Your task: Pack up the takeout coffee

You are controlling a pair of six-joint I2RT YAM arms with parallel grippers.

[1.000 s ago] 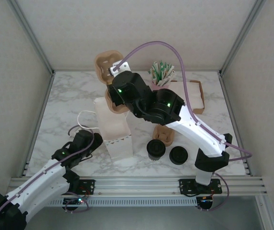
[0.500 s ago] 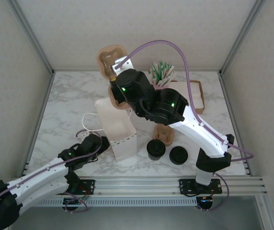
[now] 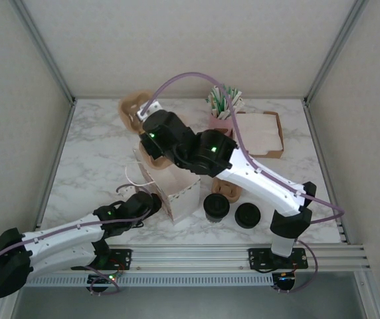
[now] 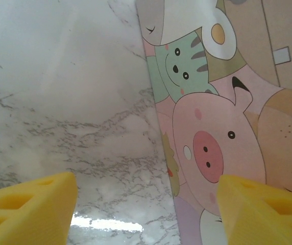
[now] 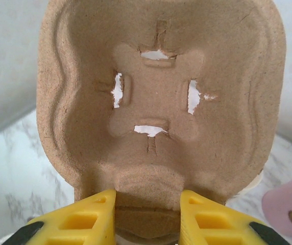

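The takeout coffee (image 3: 216, 207), a small cup under a round black lid, stands near the table's front, right of the paper bag (image 3: 175, 189). My right gripper (image 3: 145, 118) is over the back left and is shut on a brown pulp cup carrier (image 3: 131, 106). In the right wrist view the carrier (image 5: 159, 97) hangs in front of the camera, and the gripper (image 5: 148, 219) clamps its narrow middle. My left gripper (image 3: 155, 201) is low at the bag's left side. Its jaws stand open (image 4: 146, 214) astride the edge of the cartoon-printed bag (image 4: 212, 143).
A loose black lid (image 3: 246, 214) lies right of the coffee. A second pulp carrier (image 3: 228, 188) sits behind them. At the back stand a pink cup of sachets (image 3: 223, 109) and a brown tray of napkins (image 3: 260, 133). The bag's white cord handle (image 3: 131, 181) trails left.
The left gripper slid right to the bag's side and opened. The bag shifted right and turned. The right arm carried the pulp carrier left and lower.
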